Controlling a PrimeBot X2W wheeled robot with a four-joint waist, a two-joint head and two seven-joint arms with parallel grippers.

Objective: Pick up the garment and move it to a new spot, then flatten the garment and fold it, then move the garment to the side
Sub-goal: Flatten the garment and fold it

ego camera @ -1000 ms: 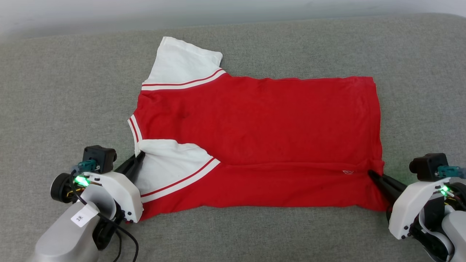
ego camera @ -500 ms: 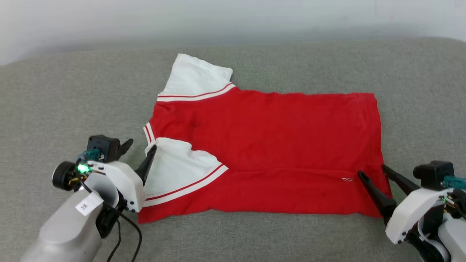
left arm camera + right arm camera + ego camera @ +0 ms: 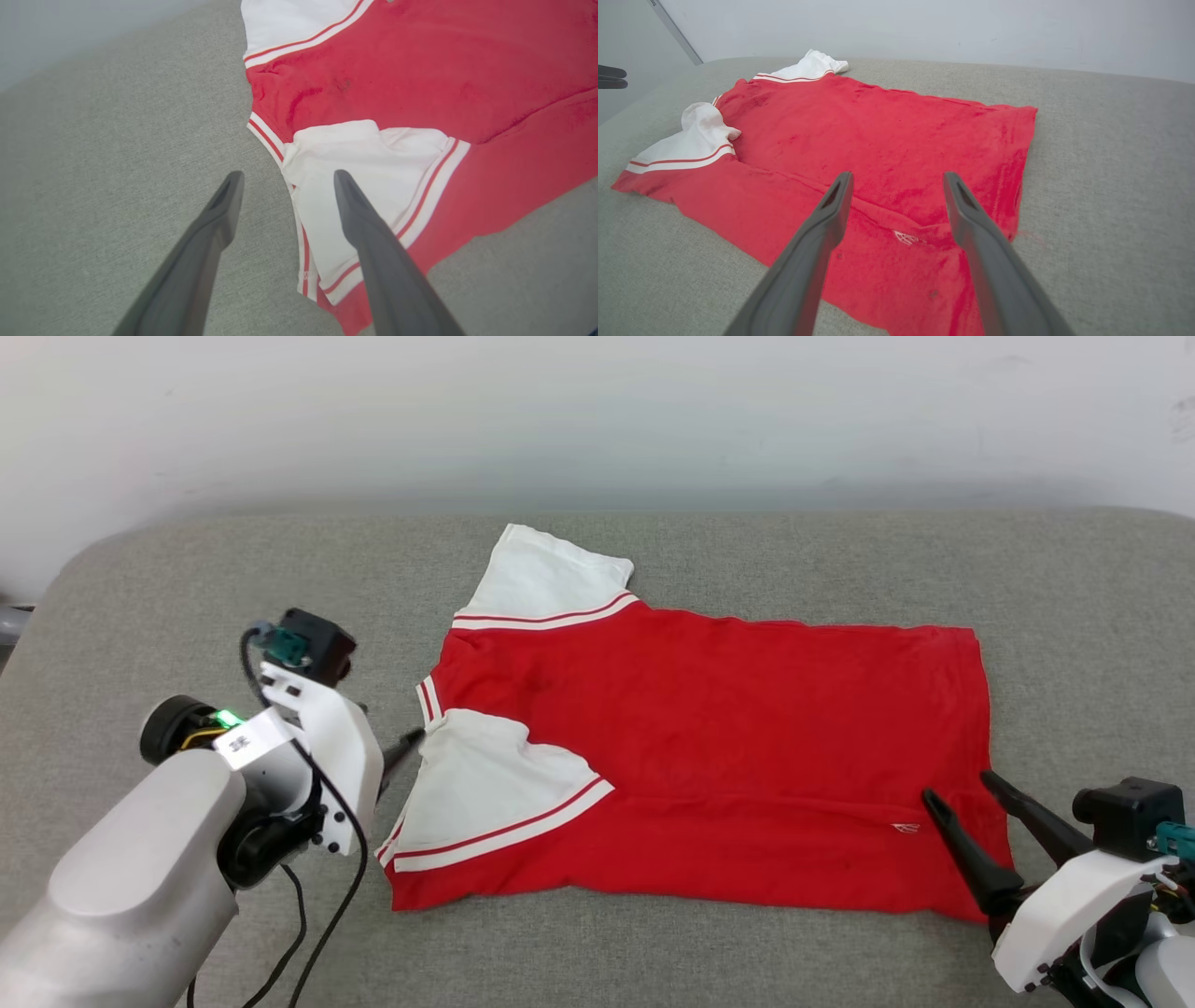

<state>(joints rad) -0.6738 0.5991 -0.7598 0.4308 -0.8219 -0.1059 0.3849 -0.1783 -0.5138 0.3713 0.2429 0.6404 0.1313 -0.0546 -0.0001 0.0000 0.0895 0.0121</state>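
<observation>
The garment (image 3: 728,728) lies spread in the middle of the grey padded surface (image 3: 187,597), plain red face up, with its neck end toward the robot's left and its hem (image 3: 978,709) toward the right. Its near long edge looks turned over onto the body: a crease (image 3: 747,795) runs along that side and the near sleeve (image 3: 485,784) lies white on top of the red, while the far sleeve (image 3: 551,574) sticks out flat from the far edge of the garment. A small white label (image 3: 904,827) shows on the near strip, close to the hem. The left claw (image 3: 286,177) hangs just beside the neck end of the garment, its two fingers apart with nothing between them, one over the near sleeve and the other over the bare surface. The right claw (image 3: 959,786) stands at the near hem corner, also apart and empty, beside the label; I cannot tell if a fingertip touches the cloth. I judge that the folding step is in hand: the first lengthwise fold seems made, and the far side is not yet folded. The next move, I think, calls for the left claw to reach the near corner of the neck end, by the near sleeve, while the right claw stays at the near hem corner.
</observation>
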